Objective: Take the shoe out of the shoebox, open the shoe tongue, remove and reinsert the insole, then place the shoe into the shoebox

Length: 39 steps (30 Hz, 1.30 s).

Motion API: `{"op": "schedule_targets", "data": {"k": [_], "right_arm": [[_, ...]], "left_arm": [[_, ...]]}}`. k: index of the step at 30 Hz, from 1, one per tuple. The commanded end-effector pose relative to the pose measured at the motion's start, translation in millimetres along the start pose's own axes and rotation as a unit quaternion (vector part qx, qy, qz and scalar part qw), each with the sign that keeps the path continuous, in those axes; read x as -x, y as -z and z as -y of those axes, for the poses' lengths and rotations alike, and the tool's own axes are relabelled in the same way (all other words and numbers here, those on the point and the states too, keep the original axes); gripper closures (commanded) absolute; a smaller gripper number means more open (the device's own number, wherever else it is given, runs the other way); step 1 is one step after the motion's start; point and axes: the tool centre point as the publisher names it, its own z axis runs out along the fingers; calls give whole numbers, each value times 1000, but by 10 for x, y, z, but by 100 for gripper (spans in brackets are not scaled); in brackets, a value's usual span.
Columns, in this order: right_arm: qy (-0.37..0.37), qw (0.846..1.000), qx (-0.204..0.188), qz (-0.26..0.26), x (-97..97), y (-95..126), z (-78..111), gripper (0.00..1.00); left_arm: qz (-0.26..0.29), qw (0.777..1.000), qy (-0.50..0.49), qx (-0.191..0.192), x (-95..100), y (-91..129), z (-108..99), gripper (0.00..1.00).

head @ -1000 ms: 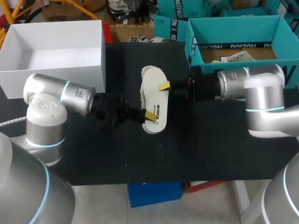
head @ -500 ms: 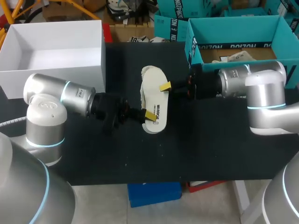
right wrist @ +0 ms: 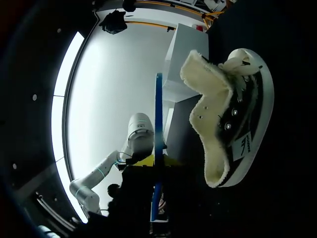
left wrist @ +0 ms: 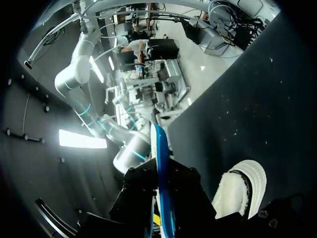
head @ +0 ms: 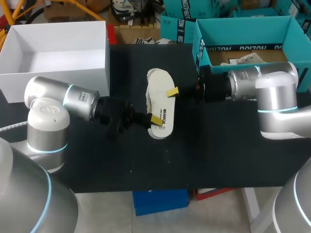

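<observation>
A cream insole (head: 160, 104) with a blue underside hangs over the middle of the black table. My left gripper (head: 154, 119) is shut on its near end. My right gripper (head: 171, 91) is shut on its right edge. Both wrist views show the insole edge-on as a thin blue strip (left wrist: 161, 163) (right wrist: 158, 124) running into the fingers. The white fuzzy-lined shoe (right wrist: 218, 114) lies on the table under the insole. The left wrist view shows only the shoe's end (left wrist: 242, 191). From above, the shoe is mostly hidden, with a fuzzy rim (head: 152, 75) showing past the insole's far end.
An open teal shoebox (head: 201, 48) with crumpled paper inside stands at the back right, just behind my right arm. A white open box (head: 104, 53) stands at the back left. The black table (head: 194, 155) runs toward the front edge.
My right gripper's fingers have closed onto the insole's right edge. The left gripper and the insole have stayed where they were.
</observation>
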Motion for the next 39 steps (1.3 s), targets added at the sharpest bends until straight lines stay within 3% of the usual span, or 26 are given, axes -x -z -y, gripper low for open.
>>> {"op": "schedule_targets", "data": {"k": [1, 15, 16, 17, 23, 32, 39], "right_arm": [[-1, 1000, -2, 3, 5, -11, -16, 100], [0, 1000, -2, 4, 6, -12, -15, 100], [0, 1000, -2, 4, 6, -12, -15, 100], [0, 1000, -2, 4, 6, -12, -15, 100], [0, 1000, -2, 4, 6, -12, -15, 100], [0, 1000, -2, 4, 6, -12, -15, 100], [0, 1000, -2, 4, 6, -12, -15, 100]], "left_arm": [[-1, 1000, -1, 2, -1, -13, 10, 100], [-1, 1000, -1, 2, -1, -13, 10, 100], [-5, 1000, 3, 4, 0, -12, 13, 70], [-4, 1000, 5, 5, 0, -13, 11, 0], [-31, 998, 38, 27, 59, 50, -9, 0], [-141, 981, 127, 44, 268, 320, 19, 0], [-232, 963, 130, 37, 541, 524, 65, 0]]}}
